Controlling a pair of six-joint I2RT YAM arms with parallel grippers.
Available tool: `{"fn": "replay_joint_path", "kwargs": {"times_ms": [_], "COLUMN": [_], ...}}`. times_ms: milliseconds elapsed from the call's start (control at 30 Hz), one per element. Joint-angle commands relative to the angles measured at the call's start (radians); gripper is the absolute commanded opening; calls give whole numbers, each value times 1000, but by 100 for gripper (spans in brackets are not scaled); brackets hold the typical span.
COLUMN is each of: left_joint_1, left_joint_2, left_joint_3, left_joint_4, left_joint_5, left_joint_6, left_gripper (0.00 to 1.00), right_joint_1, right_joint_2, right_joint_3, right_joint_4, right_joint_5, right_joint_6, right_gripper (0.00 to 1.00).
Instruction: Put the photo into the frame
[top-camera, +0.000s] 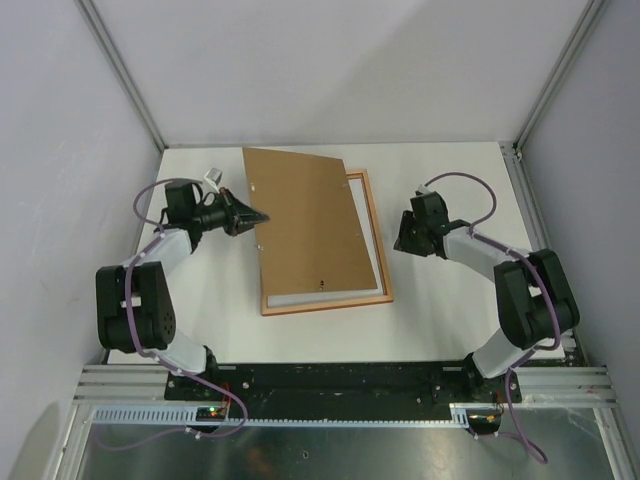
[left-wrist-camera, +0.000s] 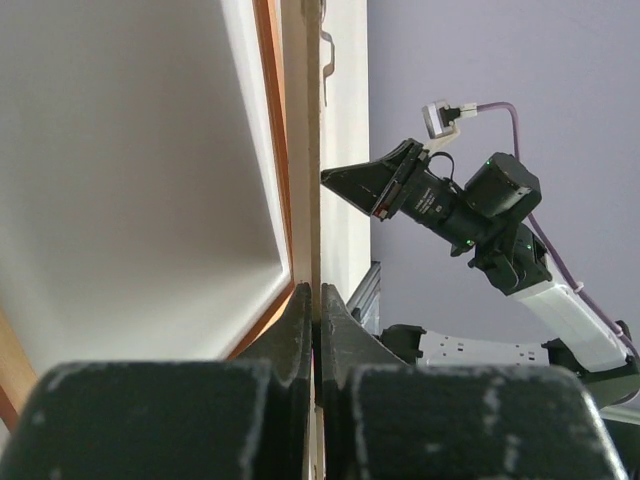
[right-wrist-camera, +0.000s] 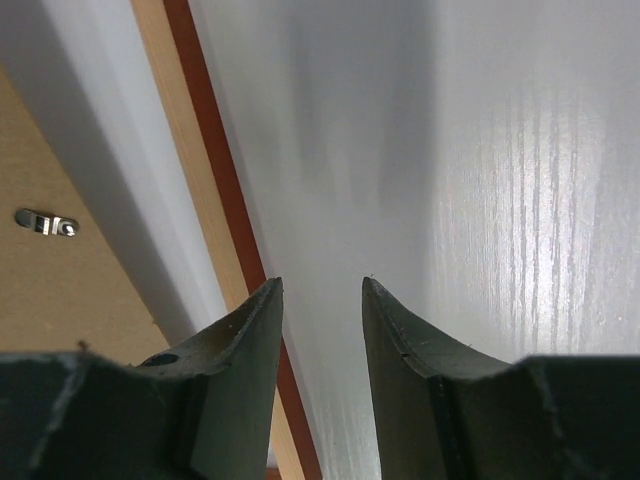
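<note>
I am seeing the left gripper (top-camera: 263, 217) clamping its fingers (left-wrist-camera: 290, 330) almost fully together on the thin left edge of the backing board (top-camera: 305, 225). Only that edge is showing between them. The board is lying askew over the frame (top-camera: 378, 250), covering most of it, so only the frame's red-orange right and near rails are showing past the board. In the left wrist view a red-orange strip of the frame is running away just to the left of the pinched edge.

The right gripper (top-camera: 398, 245) is hovering just off the frame's right rail. Its fingers (right-wrist-camera: 250, 330) are standing moderately apart and gripping nothing, with bare white table (right-wrist-camera: 500, 200) showing between and beyond them. In that wrist view the frame's rail is passing under the left fingertip and running away to the left. Further left of the fingers, the board is showing with a small metal clip (right-wrist-camera: 45, 224) on it. The two grippers are facing each other across the board, well apart.
</note>
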Motion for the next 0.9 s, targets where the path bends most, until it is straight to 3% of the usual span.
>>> {"fn": "replay_joint_path", "kwargs": {"times_ms": [0,867], "left_joint_1": [-15,-39], "left_joint_2": [20,141], "left_joint_3": [7,-10], "left_joint_4": [146,204], "left_joint_5": [85,84], "left_joint_6": [-38,-26], "left_gripper": [0,0], "right_joint_1": [3,51], "right_joint_2": [40,145], "right_joint_3": [46,69], "right_joint_4": [43,53], "right_joint_5": [-13,-10], "right_joint_6": [20,17], "right_gripper": [41,38]}}
